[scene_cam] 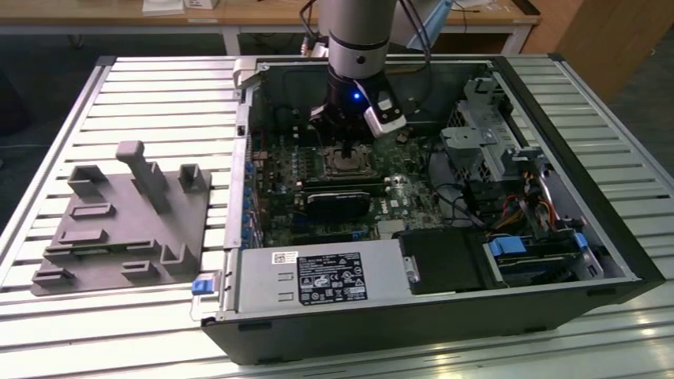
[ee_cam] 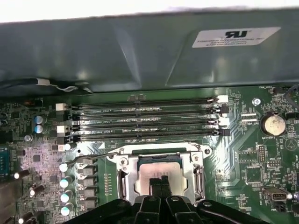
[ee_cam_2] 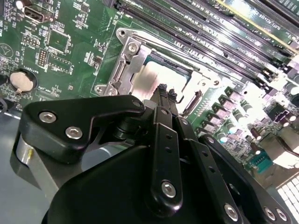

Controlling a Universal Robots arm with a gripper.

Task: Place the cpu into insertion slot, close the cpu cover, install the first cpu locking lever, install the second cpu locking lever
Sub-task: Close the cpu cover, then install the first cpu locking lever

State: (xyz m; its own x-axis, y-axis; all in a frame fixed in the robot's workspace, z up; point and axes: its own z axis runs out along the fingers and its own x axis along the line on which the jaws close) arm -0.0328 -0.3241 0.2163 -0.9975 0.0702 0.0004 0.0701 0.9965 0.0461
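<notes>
The cpu [ee_cam: 148,173] lies flat in the insertion slot [scene_cam: 343,164], its pale metal top catching the light in both wrist views. Over it lies the cpu cover [ee_cam: 125,179], a silver frame whose window shows the chip [ee_cam_2: 150,78]. My gripper [ee_cam: 161,179] hangs just above the chip's middle, its two black fingers pressed together with nothing between them; they hide part of the chip. Its tips [ee_cam_2: 166,89] point down at the cover [ee_cam_2: 127,59]. A thin metal lever [ee_cam: 83,160] sticks out beside the socket. In the exterior view the gripper [scene_cam: 346,147] stands inside the open computer case.
Long black memory slots [ee_cam: 140,116] run just beyond the socket, with capacitors [ee_cam: 65,182] and a coin battery [ee_cam: 273,123] to its sides. The case wall [ee_cam: 140,51] rises behind. A labelled power-supply box [scene_cam: 316,278], a drive cage [scene_cam: 495,134] and a grey fixture [scene_cam: 126,221] surround the area.
</notes>
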